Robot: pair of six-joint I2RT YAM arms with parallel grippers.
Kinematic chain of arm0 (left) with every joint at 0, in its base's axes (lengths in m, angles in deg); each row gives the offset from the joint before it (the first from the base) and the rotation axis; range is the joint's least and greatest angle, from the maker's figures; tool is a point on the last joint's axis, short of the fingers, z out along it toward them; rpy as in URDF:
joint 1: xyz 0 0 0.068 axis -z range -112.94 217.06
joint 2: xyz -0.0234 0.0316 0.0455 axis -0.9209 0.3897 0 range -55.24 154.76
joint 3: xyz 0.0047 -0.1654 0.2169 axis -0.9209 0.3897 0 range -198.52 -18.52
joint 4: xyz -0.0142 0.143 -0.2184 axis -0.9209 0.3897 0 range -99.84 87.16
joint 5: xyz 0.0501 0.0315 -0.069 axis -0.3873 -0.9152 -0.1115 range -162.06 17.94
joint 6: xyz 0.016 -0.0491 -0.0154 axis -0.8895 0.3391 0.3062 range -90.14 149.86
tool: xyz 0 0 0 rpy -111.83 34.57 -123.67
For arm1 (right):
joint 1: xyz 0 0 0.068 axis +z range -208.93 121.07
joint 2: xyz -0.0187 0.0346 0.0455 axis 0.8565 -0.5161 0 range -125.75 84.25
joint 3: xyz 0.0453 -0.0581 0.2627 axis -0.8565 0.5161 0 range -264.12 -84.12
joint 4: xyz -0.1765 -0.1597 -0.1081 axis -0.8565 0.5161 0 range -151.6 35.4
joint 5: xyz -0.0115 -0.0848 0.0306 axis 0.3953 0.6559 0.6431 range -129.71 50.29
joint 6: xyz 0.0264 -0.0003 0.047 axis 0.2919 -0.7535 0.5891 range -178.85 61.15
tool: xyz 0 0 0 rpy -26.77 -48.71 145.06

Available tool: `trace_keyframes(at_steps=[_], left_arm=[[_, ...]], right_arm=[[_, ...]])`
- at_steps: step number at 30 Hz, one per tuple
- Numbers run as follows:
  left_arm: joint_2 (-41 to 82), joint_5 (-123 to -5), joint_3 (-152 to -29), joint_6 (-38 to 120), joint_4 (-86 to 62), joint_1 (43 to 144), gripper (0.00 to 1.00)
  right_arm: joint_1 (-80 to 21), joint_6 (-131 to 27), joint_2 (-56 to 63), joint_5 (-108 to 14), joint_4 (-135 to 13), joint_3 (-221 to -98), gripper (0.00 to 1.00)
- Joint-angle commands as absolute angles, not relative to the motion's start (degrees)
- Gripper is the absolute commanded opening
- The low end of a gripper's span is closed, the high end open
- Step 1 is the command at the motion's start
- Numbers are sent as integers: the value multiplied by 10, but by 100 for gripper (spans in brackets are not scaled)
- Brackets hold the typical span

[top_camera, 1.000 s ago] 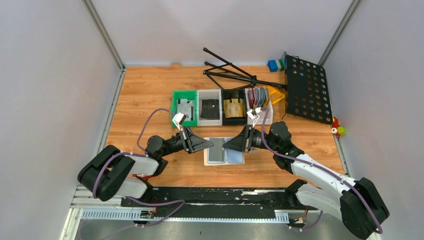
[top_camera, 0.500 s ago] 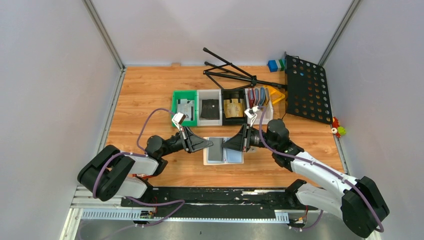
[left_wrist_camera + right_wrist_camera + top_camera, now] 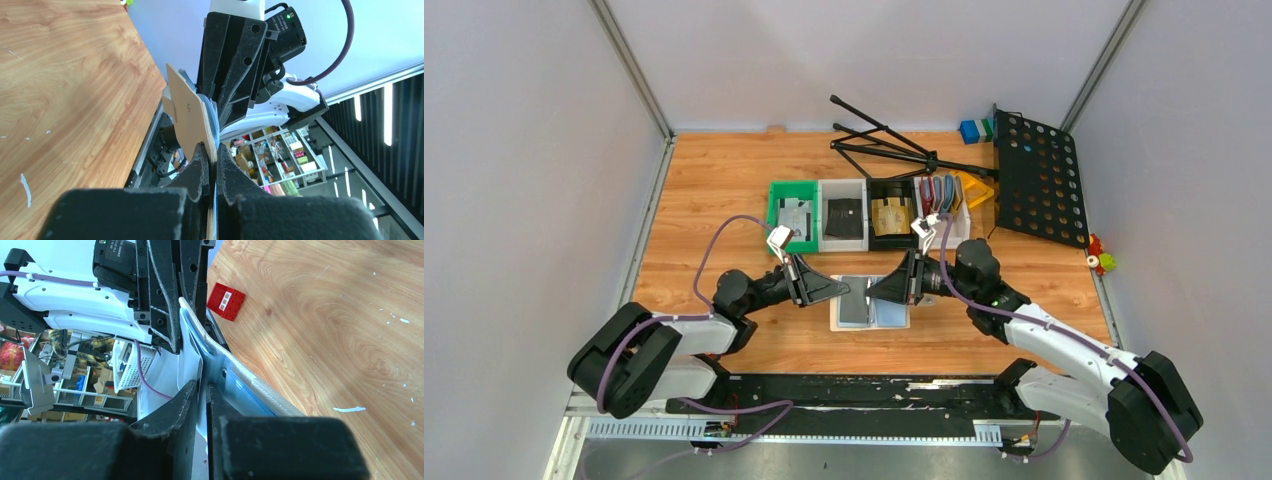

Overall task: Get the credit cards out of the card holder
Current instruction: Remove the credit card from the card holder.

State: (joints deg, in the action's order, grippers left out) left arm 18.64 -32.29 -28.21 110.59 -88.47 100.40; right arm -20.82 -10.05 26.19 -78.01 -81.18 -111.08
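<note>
Pinching the card holder (image 3: 890, 312) from opposite sides at the centre of the top view, the left gripper (image 3: 212, 150) is clamped on a thin tan-faced leaf and the right gripper (image 3: 202, 386) on a pale blue flap. This is probably to spread the pockets, so the dark credit cards (image 3: 855, 303) on its left half can slide free.
</note>
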Motion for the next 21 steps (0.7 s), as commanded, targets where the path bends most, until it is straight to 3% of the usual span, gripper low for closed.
trace_keyframes(at_steps=[1, 4, 9, 17, 18, 21], left_arm=[[157, -340, -317, 1063, -849, 1028, 0], [136, -344, -317, 1036, -801, 1028, 0], [94, -354, -321, 984, -709, 1027, 1], [77, -357, -318, 973, -680, 1027, 21], [78, -356, -318, 975, -682, 1028, 21], [79, -359, -318, 972, -680, 1027, 4]], right_arm=[[-181, -86, 252, -790, -868, -1122, 13], [-181, -77, 248, -797, -883, -1120, 14], [-181, -63, 244, -804, -905, -1115, 3], [-184, -46, 234, -811, -940, -1102, 0], [-185, -46, 236, -812, -940, -1101, 0], [-188, -44, 244, -812, -940, -1099, 0]])
